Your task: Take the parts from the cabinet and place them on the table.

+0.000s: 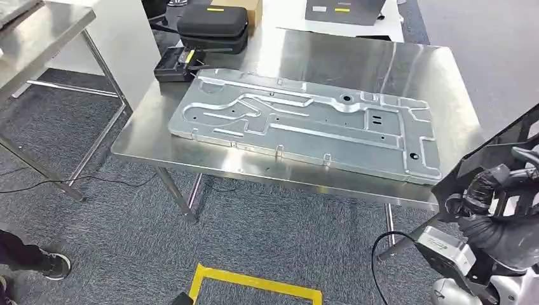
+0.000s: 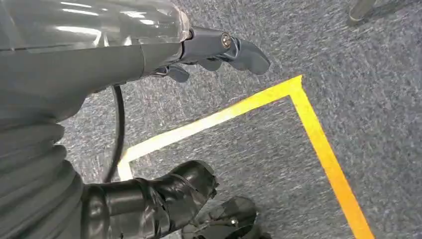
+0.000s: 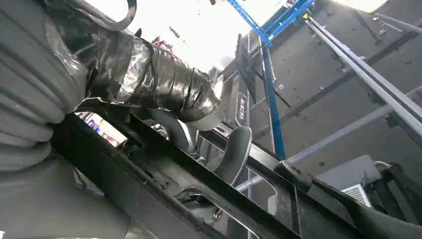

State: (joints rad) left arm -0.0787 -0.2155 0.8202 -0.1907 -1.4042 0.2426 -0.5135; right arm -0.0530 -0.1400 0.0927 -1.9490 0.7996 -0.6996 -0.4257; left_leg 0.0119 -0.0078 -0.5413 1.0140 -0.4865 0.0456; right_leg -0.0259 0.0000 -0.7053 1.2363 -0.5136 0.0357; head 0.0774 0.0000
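Panel (image 1: pixel 305 121) lies flat on table (image 1: pixel 394 63), running from mid-left to the right-front corner, close along the front edge. Case (image 1: pixel 212 28) sits at the back-left corner, w/ a small box (image 1: pixel 173 65) just in front of it at the left edge. Right hand (image 1: pixel 492 213) holds part (image 1: pixel 492 159) off the table's right-front corner. Second table (image 1: pixel 38 38) stands to the left. Floor tape (image 1: pixel 254 283) lies in front of the table.
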